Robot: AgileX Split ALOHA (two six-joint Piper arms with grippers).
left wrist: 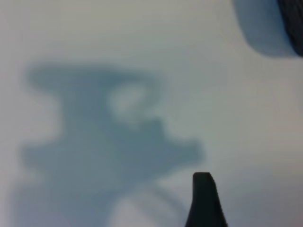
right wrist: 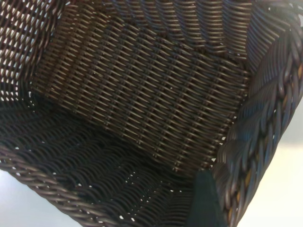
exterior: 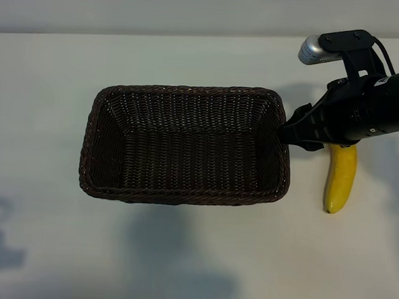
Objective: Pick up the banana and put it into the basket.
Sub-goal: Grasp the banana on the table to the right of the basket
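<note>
Banana (exterior: 340,180) lay untouched on the table (exterior: 48,79) just below the right pincer (exterior: 287,133), whose jaws stood open, empty, at the near end wall of the vacant basket (exterior: 189,89), so pick-up and placing both remained outstanding.

Basket (exterior: 186,145): dark brown woven wicker, rough ribbed weave w/ braided rim. Banana (exterior: 340,182): smooth yellow skin, slight sheen. Table (exterior: 37,248): plain white, matt; right arm housing (exterior: 371,109) looks black matt plastic.
</note>
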